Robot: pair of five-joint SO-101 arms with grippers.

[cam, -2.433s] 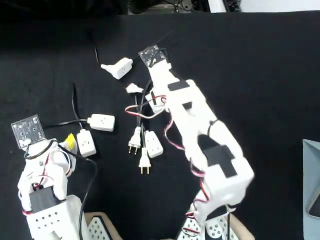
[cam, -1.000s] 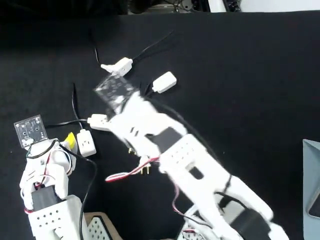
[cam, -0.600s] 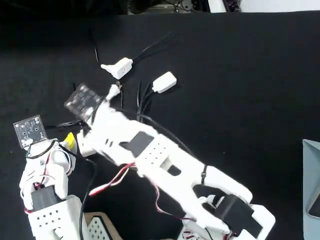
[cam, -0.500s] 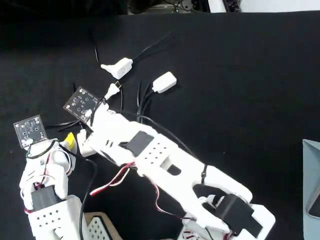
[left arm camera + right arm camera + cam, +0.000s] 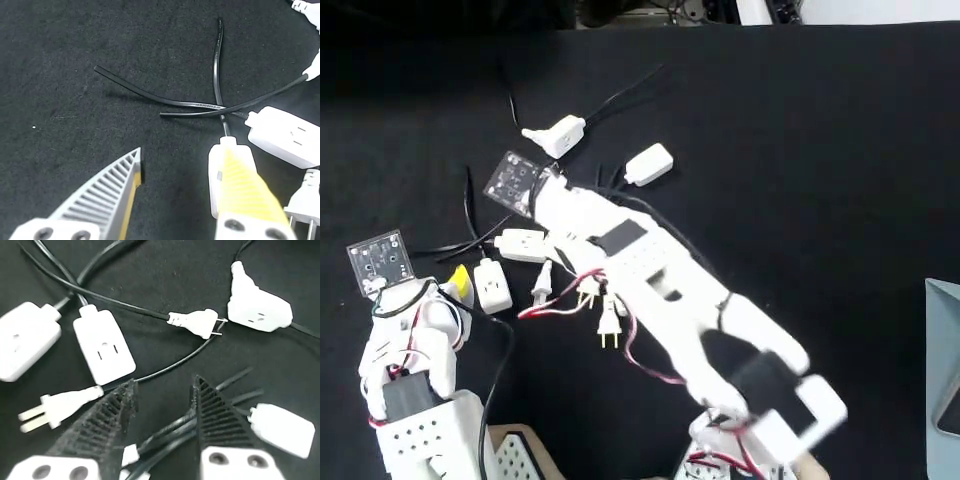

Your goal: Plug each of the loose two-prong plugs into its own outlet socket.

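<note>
My right gripper (image 5: pixel 165 385) is open and empty, hovering over crossed black cables. Beyond it a loose plug (image 5: pixel 197 322) points its prongs at an angled white socket (image 5: pixel 257 305), with a small gap between them. Two flat sockets (image 5: pixel 104 345) (image 5: pixel 27 345) lie side by side, with another plug (image 5: pixel 60 407) next to them and a fourth socket (image 5: pixel 282 427) on the other side. My left gripper (image 5: pixel 182 155) is open too, its yellow finger (image 5: pixel 240 185) above a socket (image 5: pixel 227 152). In the high view the right arm (image 5: pixel 620 245) stretches over the cluster.
More loose plugs (image 5: pixel 610 322) (image 5: pixel 542 282) lie by the right arm's red wires. The angled socket (image 5: pixel 560 133) and a separate socket (image 5: pixel 648 164) sit at the back. A grey box edge (image 5: pixel 945 370) stands at the far right. The black mat (image 5: pixel 820 180) is bare on the right.
The right arm swung from the back centre leftward over the cables, then its wrist drew back toward the angled socket. One socket now lies at the back centre. The left arm stayed still.
</note>
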